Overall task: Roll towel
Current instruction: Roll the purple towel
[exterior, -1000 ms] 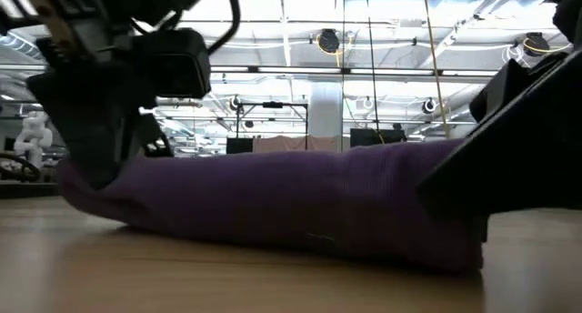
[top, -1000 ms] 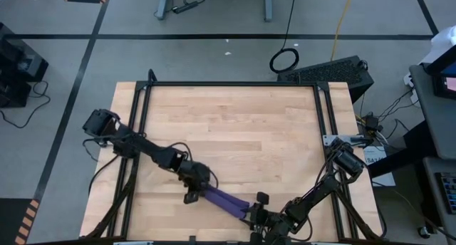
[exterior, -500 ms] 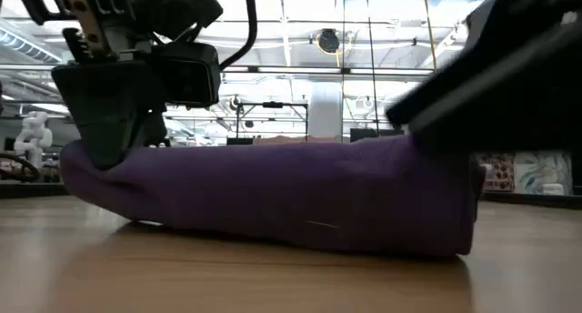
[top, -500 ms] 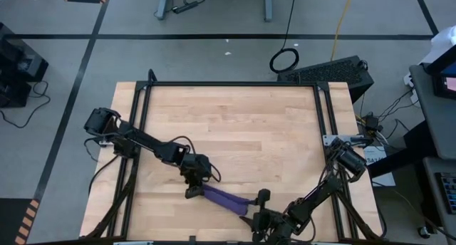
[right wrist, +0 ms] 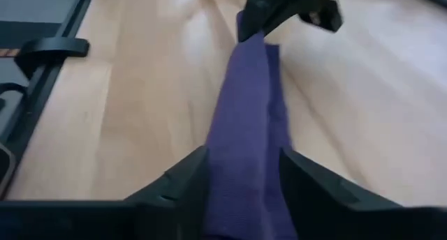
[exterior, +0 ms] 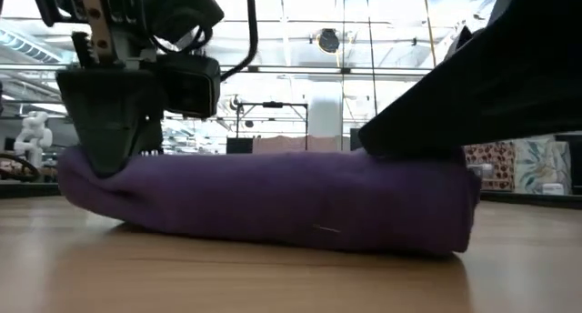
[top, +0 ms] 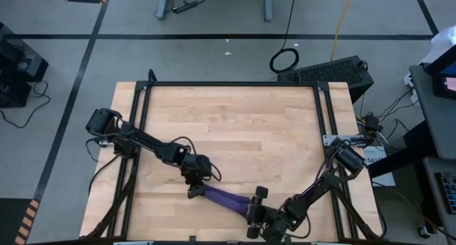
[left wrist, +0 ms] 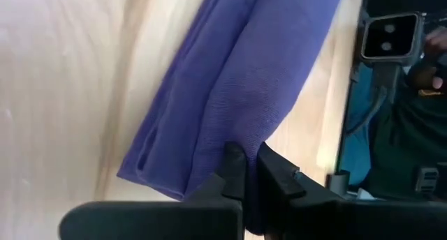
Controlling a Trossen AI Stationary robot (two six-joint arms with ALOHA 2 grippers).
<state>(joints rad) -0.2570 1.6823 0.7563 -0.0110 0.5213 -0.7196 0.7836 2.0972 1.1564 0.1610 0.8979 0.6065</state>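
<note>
The purple towel [top: 224, 197] lies rolled into a long narrow bundle on the wooden table [top: 228, 124], near its front edge, slanting from left-far to right-near. In the low view the towel [exterior: 273, 199] rests along its underside on the wood. My left gripper [top: 194, 193] is shut on the towel's left end. My right gripper [top: 253, 208] straddles its right end, with the cloth filling the gap between the fingers. My left gripper pinches a raised fold at the towel's left end [left wrist: 241, 139] between its two fingers, which come from above and point down. That end [exterior: 95, 172] lies on the table. My right gripper has the bundle's right end [right wrist: 244, 163] between its two fingers, one on each long side. The fingers [right wrist: 188, 181] run along the bundle, coming low from the table's near right. The end rests on the table.
Black frame rails [top: 139, 110] run along the table's left, far and right edges. The wide far half of the table holds no objects. The table's front edge is close behind my right gripper.
My right gripper has risen a little, over the towel's right end. That end still lies on the wood. My left gripper has kept its hold on the left end.
</note>
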